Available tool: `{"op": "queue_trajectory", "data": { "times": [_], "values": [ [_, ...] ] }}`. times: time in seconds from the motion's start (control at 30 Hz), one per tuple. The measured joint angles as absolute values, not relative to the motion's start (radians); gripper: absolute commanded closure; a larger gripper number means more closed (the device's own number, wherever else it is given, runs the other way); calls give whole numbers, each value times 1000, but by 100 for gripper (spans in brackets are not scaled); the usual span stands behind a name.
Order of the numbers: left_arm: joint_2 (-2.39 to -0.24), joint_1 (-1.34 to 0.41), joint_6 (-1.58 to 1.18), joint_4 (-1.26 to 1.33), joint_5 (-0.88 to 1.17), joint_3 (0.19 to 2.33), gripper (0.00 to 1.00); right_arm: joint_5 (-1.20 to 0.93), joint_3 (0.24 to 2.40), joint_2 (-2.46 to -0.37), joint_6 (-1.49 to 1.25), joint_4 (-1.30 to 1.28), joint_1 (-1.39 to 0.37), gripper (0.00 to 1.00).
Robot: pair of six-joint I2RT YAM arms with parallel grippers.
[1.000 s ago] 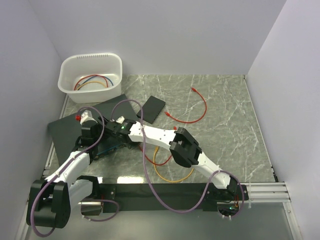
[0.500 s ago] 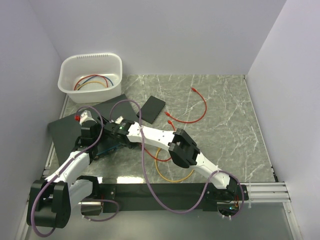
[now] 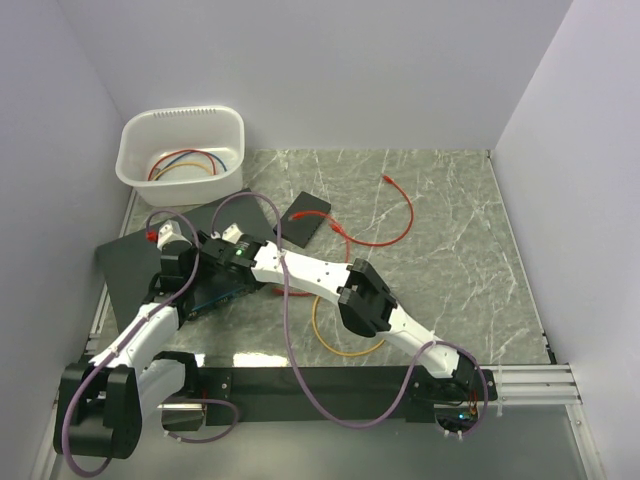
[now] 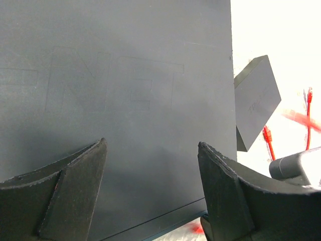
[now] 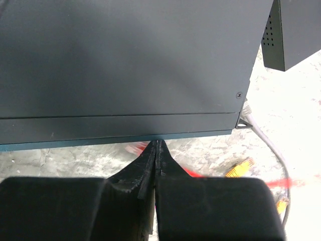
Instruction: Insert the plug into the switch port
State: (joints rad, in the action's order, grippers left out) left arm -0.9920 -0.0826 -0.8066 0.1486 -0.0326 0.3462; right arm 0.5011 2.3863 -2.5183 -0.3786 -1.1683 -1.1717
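1 switch edge (right jaws closed)

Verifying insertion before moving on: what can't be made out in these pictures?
- Switch port: top view, arms cover the switch front; right wrist view shows only a teal edge.
- Plug: right wrist view, red blur beside the shut right tool; seated or not, unclear.

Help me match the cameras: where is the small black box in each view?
Top external: small black box mid-table, right of the switch.
Left wrist: box at right, past the switch's edge.
Right wrist: box in the top right corner.
Shared landmark: the switch's flat black top.
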Motion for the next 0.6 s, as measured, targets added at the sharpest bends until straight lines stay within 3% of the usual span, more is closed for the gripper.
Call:
{"op": "queue_trajectory", "data": {
  "times": [0.27, 0.37, 0.4, 0.5, 0.53, 0.6],
  "values": [
    [-990, -81, -807, 145, -33, 346, 21, 503, 2385, -2517, -380, -1166, -1174, 100],
    [-985, -85, -807, 145, -23, 346, 21, 509, 2260, -2453, -380, -1072, -1176, 100],
    [-983, -88, -807, 145, -20, 346, 21, 511, 2167, -2404, -377, -999, -1178, 97],
    [-979, -93, -806, 146, -14, 342, 21, 503, 1908, -2235, -375, -770, -1176, 76],
    [-978, -93, -807, 145, -13, 339, 21, 493, 1842, -2180, -374, -717, -1174, 64],
    [-977, -94, -807, 145, -11, 333, 21, 460, 1700, -2035, -370, -608, -1166, 53]
  ]
}}
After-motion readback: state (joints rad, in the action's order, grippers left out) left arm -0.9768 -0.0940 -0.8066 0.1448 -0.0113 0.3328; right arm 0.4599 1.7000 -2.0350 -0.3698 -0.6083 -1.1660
